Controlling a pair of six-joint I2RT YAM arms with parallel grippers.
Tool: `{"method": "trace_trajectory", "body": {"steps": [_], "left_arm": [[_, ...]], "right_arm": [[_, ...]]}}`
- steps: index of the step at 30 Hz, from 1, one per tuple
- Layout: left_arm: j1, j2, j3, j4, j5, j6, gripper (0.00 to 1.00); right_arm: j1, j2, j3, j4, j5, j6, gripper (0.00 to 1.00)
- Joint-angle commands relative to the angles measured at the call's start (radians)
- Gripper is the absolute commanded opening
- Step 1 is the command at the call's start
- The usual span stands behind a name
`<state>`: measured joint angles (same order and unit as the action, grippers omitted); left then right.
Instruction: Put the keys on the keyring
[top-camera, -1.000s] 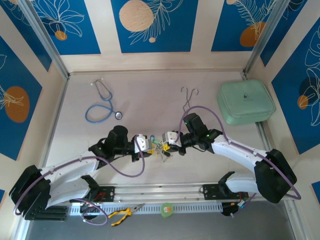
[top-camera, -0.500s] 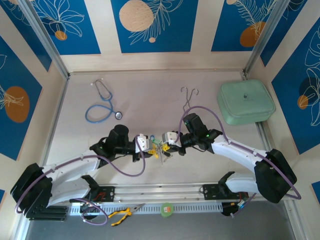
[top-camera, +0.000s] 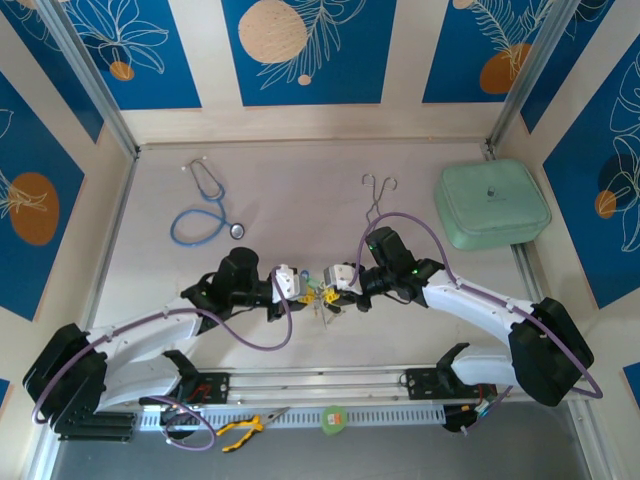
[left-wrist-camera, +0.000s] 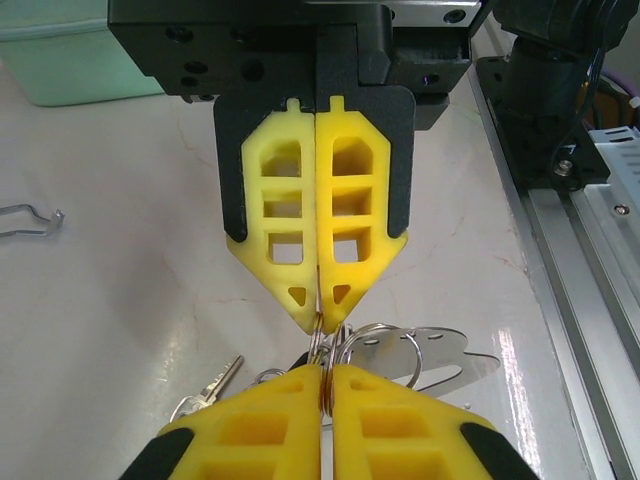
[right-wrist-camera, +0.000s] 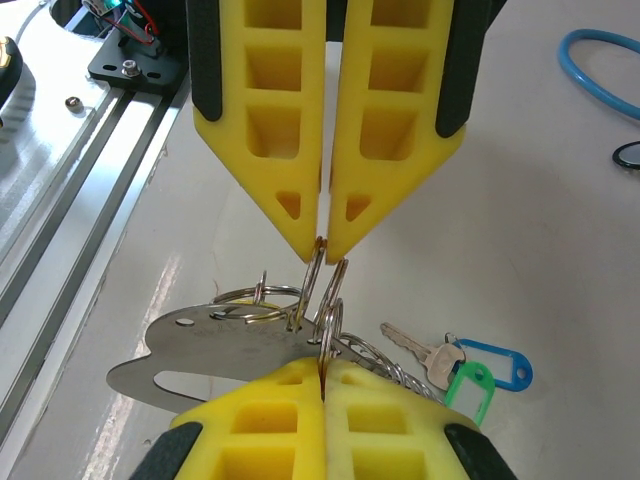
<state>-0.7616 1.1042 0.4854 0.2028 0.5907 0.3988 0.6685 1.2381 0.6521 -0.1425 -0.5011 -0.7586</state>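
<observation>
Left gripper: jaws nearly closed, the yellow tips pinching a thin wire loop of the keyring. In the top view it sits just left of the table's middle, pointing right.
Right gripper: jaws closed, tips clamped on another wire loop of the same bunch. It faces the left gripper head-on.
Gap between grippers: the two pairs of tips nearly meet, and short stretches of wire loop span the space between them.
Keyring: held between both grippers, low over the table toward its near side. Its flat silvery oval plate lies out toward the rail side, and several wire loops rise from it into the fingertips. I cannot tell whether the plate touches the table.
Green tab: just beside the right gripper's fingers, on the side away from the plate.
Key: silver, flat on the table, blade pointing in toward the bunch, head next to a blue plastic piece. I cannot tell whether it is threaded on a loop.
Table: pale and smooth.
Stethoscope: blue tube, far-left part of the table, well apart from the grippers.
Forceps: thin metal, beyond the right arm, apart from the keyring.
Case: mint green, far-right corner.
Rail: runs along the near edge between the arm bases.
Pliers: yellow-handled, on the ledge in front of the rail.
</observation>
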Motion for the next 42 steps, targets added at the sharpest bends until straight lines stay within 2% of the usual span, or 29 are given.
{"method": "trace_trajectory", "body": {"steps": [1, 6, 10, 14, 19, 25, 32, 42], "left_arm": [[-0.01, 0.013, 0.025, 0.027, 0.0, -0.001, 0.09], [-0.009, 0.013, 0.023, 0.023, 0.008, 0.004, 0.01], [-0.011, 0.007, 0.012, 0.042, -0.001, 0.007, 0.0], [-0.012, 0.002, -0.012, 0.093, -0.017, -0.001, 0.0], [-0.016, 0.006, -0.028, 0.128, -0.03, -0.025, 0.0], [-0.03, 0.002, -0.048, 0.144, -0.035, -0.077, 0.0], [-0.047, -0.002, -0.066, 0.169, -0.051, -0.094, 0.0], [-0.059, -0.002, -0.088, 0.204, -0.073, -0.122, 0.0]], "right_arm": [[0.007, -0.003, 0.011, -0.015, -0.022, -0.013, 0.0], [0.006, -0.006, 0.011, -0.019, -0.006, -0.007, 0.0], [0.001, -0.035, 0.01, -0.057, 0.047, -0.004, 0.2], [-0.011, -0.12, -0.002, -0.135, 0.103, 0.011, 0.27], [0.007, -0.222, -0.003, -0.229, 0.133, 0.055, 0.26], [0.088, -0.248, 0.022, -0.271, 0.157, 0.145, 0.24], [0.08, -0.217, 0.001, -0.115, 0.229, 0.157, 0.19], [0.094, -0.125, -0.004, -0.04, 0.205, 0.116, 0.25]]}}
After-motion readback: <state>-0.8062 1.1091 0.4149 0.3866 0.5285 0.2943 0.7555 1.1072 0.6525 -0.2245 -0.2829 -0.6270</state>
